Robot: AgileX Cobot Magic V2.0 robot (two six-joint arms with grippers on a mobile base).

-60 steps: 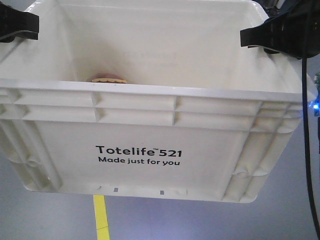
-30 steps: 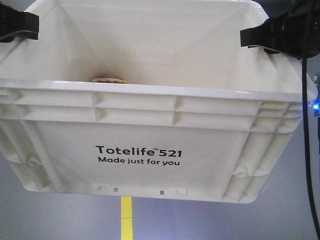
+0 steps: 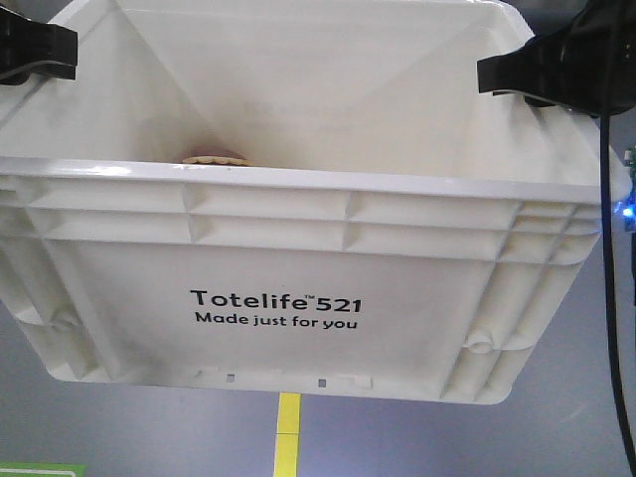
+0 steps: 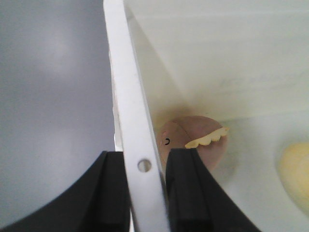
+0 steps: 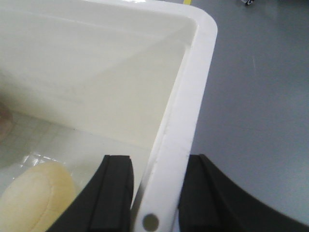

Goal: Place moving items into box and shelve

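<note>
1. Box (image 3: 298, 248): a white "Totelife 521" tote, held clear of the grey floor (image 3: 119, 427), above a yellow floor stripe (image 3: 289, 437).
2. Left gripper (image 4: 145, 166): clamped on the box's left rim wall (one finger inside, one outside).
3. Right gripper (image 5: 157, 166): clamped the same way on the right rim wall, near a corner.
4. Pale tan bun-like lump (image 5: 34, 198): lies on the box floor, near the middle.
5. Brown round toy (image 4: 193, 140) with a yellow scalloped frill: on the box floor by the left wall, just beside the inner left finger.

Open box (image 3: 417, 328) top, bun (image 5: 35, 197) near middle, toy (image 4: 190, 131) near left
</note>
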